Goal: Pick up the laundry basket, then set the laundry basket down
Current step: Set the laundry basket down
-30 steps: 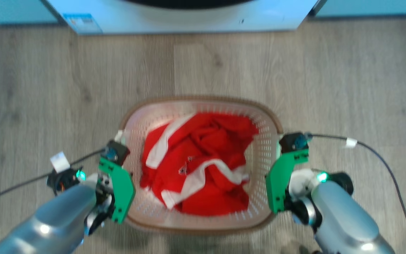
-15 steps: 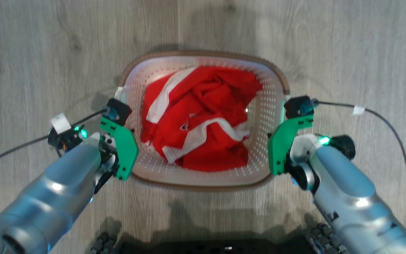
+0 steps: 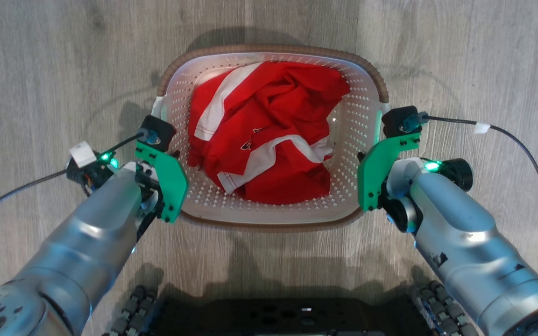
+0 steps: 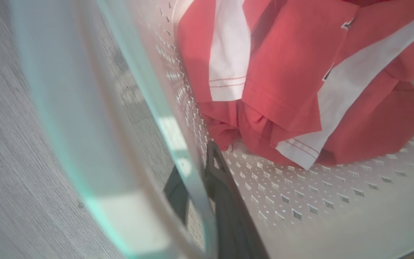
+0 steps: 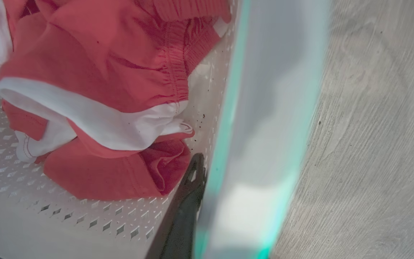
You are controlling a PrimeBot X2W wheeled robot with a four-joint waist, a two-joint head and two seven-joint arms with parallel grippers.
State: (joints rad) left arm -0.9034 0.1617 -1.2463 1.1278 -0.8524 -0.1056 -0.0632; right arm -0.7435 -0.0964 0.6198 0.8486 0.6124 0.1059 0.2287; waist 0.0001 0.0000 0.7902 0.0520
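A dark cable (image 3: 17,191) trails over the wooden floor (image 3: 40,70) to the left arm. The left gripper (image 4: 197,176) sits at the left side of the laundry basket (image 3: 350,140). In the left wrist view its two dark fingers (image 4: 228,216) straddle the perforated wall just below the pale handle (image 4: 59,108), one outside and one inside, closed narrowly onto the wall.

The basket lies between the two arms, ahead of the robot's dark base (image 3: 297,317). I cannot tell whether it rests on the floor or hangs just above it. A crumpled red garment with white bands (image 3: 269,130) lies inside.

The right gripper (image 5: 201,169) is at the basket's right side. One dark finger (image 5: 187,201) lies against the inner wall. The other is hidden behind the blurred right handle (image 5: 275,108), and the gripper is closed narrowly onto the wall. A second cable (image 3: 521,144) runs off to the right.
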